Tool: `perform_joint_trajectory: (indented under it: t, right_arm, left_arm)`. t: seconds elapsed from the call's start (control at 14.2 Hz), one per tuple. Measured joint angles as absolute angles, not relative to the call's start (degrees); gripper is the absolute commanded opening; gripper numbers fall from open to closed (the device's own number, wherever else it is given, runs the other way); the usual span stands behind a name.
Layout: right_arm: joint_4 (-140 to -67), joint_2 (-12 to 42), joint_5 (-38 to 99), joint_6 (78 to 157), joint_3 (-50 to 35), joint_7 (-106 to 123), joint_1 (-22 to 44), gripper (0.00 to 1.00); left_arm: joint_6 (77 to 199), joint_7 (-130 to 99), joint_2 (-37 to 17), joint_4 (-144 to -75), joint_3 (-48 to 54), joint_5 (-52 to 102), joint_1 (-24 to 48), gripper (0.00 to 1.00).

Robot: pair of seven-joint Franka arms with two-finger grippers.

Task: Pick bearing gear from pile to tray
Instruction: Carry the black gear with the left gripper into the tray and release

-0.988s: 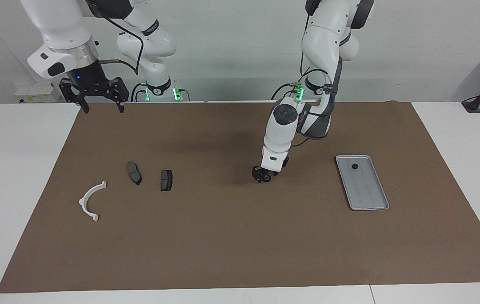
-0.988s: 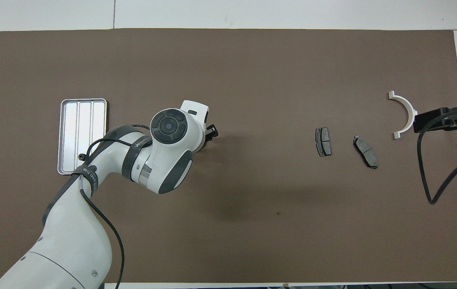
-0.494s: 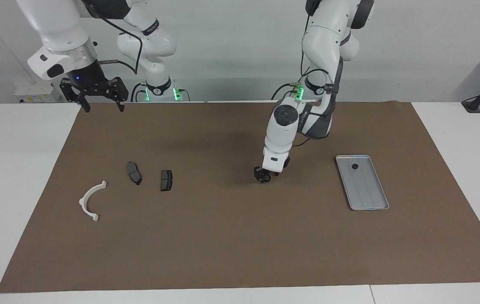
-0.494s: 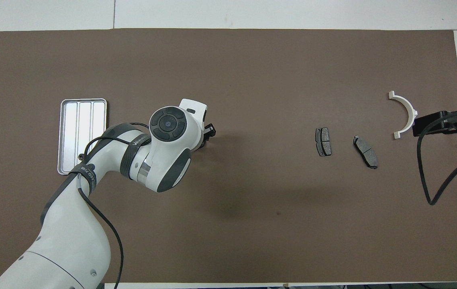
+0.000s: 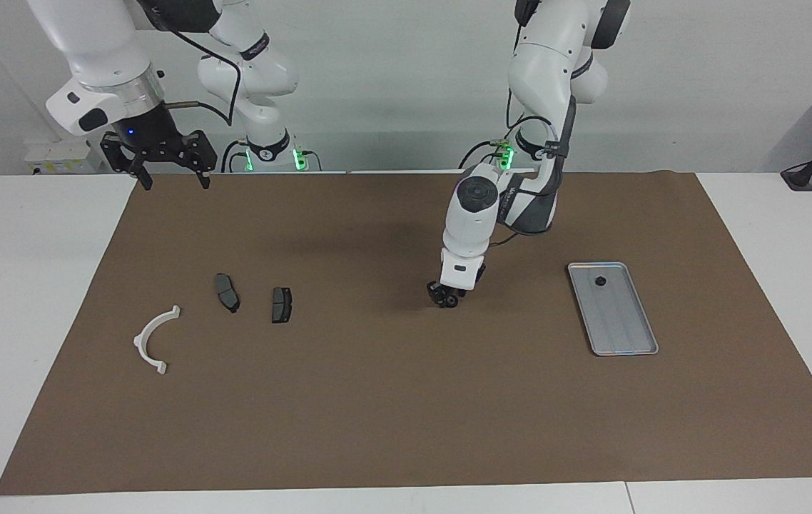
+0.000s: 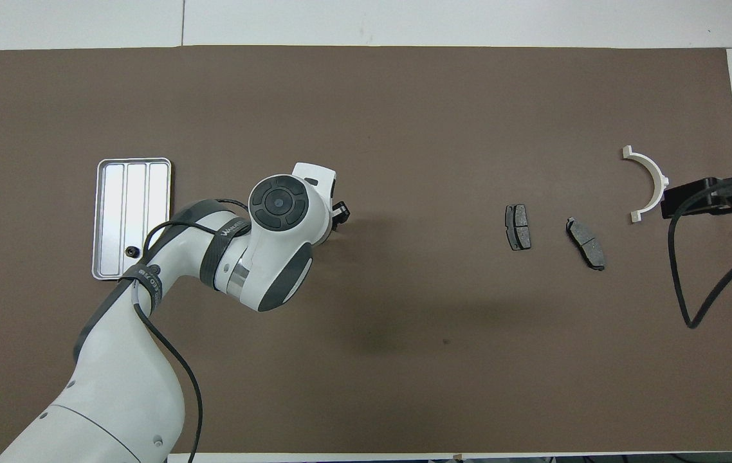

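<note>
2 white Franka arms with dark grey joint bands and round dark grey joint caps. Black cables loop along both. Green lights glow at the 2 bases. The right arm's wrist has a silver ring, a blue light and black gripper links.

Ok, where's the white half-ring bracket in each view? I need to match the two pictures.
Facing view: white half-ring bracket low in the picture, at the right arm's end of the brown mat.
Overhead view: the bracket sits at the picture's other edge, mid-height.
Shared landmark: the two dark grey pads lie beside it.
</note>
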State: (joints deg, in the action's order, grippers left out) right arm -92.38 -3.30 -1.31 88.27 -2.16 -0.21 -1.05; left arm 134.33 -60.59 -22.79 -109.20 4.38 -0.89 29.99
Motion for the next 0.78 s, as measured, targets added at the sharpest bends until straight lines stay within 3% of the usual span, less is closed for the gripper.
perform_joint_trajectory:
  t: [0.07, 0.14, 0.56, 0.78]
  right_arm:
    - [-92.4, -3.3, -1.3, 88.3, -2.2, -0.2, -1.0, 1.00]
    - [-92.4, -3.3, -1.3, 88.3, -2.2, -0.2, -1.0, 1.00]
    - [-92.4, -3.2, -1.3, 88.3, -2.0, -0.2, -1.0, 1.00]
    - [-92.4, -3.2, -1.3, 88.3, -1.9, -0.2, -1.1, 1.00]
  left_arm:
    - [134.3, -60.7, -22.8, -109.1, 4.3, -0.9, 30.0, 0.05]
    - [133.9, -60.8, -22.7, -109.1, 4.2, -0.9, 30.0, 0.00]
    - [123.7, -59.9, -22.4, -103.7, 2.3, -3.6, 29.3, 0.00]
    - [118.8, -50.2, -18.4, -103.1, 1.7, -3.6, 23.4, 0.00]
